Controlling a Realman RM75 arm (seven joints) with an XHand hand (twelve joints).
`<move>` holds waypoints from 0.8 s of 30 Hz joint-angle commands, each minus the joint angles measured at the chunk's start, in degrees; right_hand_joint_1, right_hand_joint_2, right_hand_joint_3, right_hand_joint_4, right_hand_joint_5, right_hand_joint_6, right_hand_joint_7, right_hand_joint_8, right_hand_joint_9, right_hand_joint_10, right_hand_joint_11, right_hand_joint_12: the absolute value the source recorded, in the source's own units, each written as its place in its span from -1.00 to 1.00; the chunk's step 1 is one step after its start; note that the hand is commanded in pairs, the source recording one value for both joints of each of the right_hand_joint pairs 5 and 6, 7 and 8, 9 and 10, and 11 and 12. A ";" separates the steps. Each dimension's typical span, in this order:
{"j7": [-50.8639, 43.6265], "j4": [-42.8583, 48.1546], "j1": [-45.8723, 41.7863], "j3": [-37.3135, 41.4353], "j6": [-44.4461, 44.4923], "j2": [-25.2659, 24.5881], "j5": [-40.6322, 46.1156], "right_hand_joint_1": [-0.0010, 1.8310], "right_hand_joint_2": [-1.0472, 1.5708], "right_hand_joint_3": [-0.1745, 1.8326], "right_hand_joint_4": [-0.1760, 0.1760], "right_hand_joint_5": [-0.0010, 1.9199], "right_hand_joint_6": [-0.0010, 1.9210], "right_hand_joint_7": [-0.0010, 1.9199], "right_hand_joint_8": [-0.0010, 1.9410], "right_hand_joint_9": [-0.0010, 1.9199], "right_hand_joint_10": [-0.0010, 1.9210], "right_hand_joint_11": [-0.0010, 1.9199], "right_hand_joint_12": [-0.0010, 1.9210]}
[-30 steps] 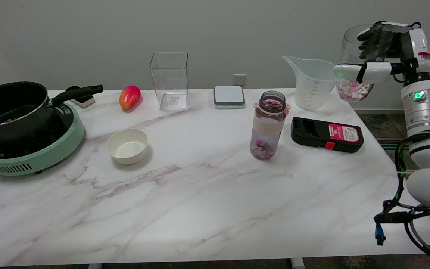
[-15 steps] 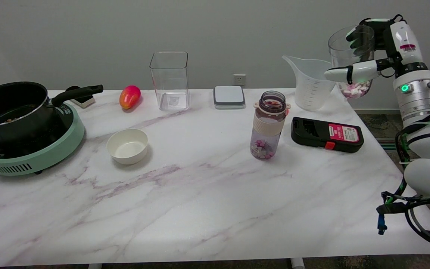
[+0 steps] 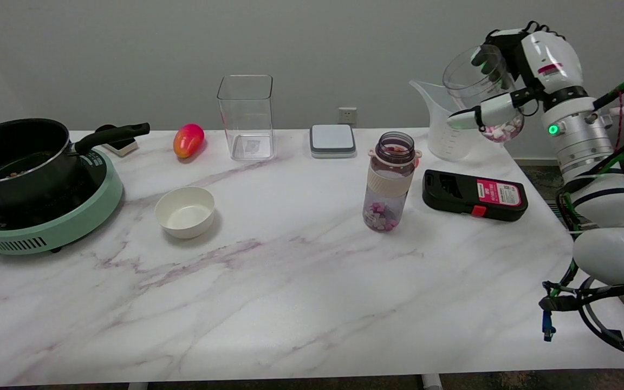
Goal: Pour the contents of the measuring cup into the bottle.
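Note:
My right hand (image 3: 518, 76) grips a clear round cup (image 3: 463, 86) in the air above the table's back right corner. The cup leans to the left, and pink and white pieces (image 3: 502, 130) lie in its bottom. The thumb wraps across its front; the other fingers are behind the glass. A see-through purple bottle (image 3: 390, 181) with a cream band stands open on the table, lower and to the left of the cup. It has a few pink and white pieces at its bottom.
A translucent measuring jug (image 3: 442, 127) stands right behind the held cup. A black and red device (image 3: 474, 195) lies right of the bottle. Farther left are a grey pad (image 3: 332, 141), a tall clear container (image 3: 246, 116), a mango (image 3: 188, 140), a white bowl (image 3: 185, 212) and a pot (image 3: 14, 157) on a green cooker (image 3: 57, 227).
My right hand has carried the cup left, from beyond the table's right edge to in front of the jug, and the cup has tipped to the left.

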 commanded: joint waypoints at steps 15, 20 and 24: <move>-23.44 12.42 -5.83 -6.67 -3.42 -0.57 -6.15 0.35 1.00 -0.59 0.00 1.00 1.00 0.96 0.94 0.73 0.73 0.46 0.46; -27.00 12.26 -6.80 -6.03 -4.86 -0.49 -6.98 0.35 1.00 -0.58 0.00 1.00 1.00 0.96 0.94 0.72 0.72 0.45 0.45; -27.66 12.09 -7.44 -3.62 -7.70 -0.72 -6.98 0.37 0.97 -0.57 0.00 1.00 1.00 0.95 0.93 0.70 0.70 0.43 0.43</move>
